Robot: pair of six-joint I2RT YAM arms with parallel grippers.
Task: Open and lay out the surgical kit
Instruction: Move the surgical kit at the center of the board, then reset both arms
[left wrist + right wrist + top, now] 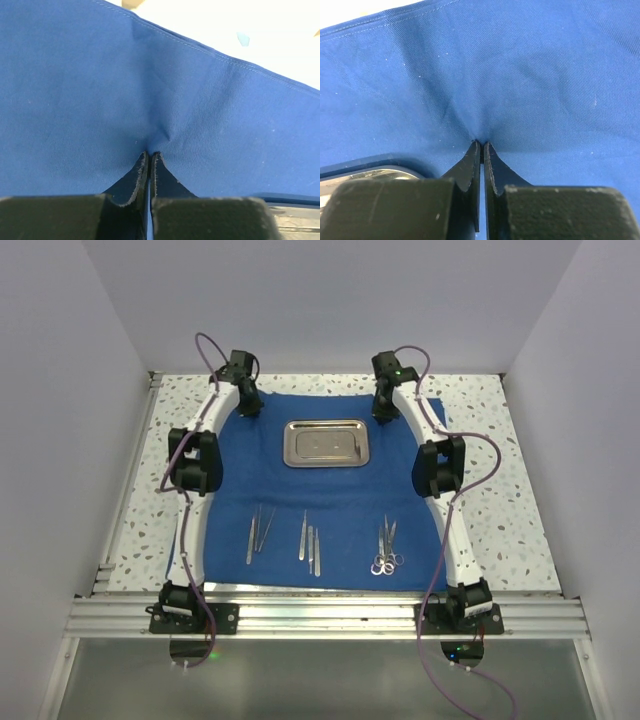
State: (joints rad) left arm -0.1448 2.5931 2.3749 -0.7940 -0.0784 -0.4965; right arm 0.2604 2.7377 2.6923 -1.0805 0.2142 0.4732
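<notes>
The royal-blue cloth [330, 490] lies spread flat on the table. The shiny steel tray [327, 443] sits at its far middle. Tweezers [258, 532], scalpel handles [310, 540] and scissors [387, 549] lie in a row near the front edge. My left gripper [247, 403] is at the cloth's far left part, shut with its tips pinching a pucker of the cloth [150, 135]. My right gripper [383, 412] is at the far right part, shut and pinching the cloth [482, 125] the same way, with the tray's rim [365, 175] just to its left.
The speckled white tabletop [520, 510] shows around the cloth. Grey walls close in the left, right and back. An aluminium rail [320, 615] runs along the near edge by the arm bases.
</notes>
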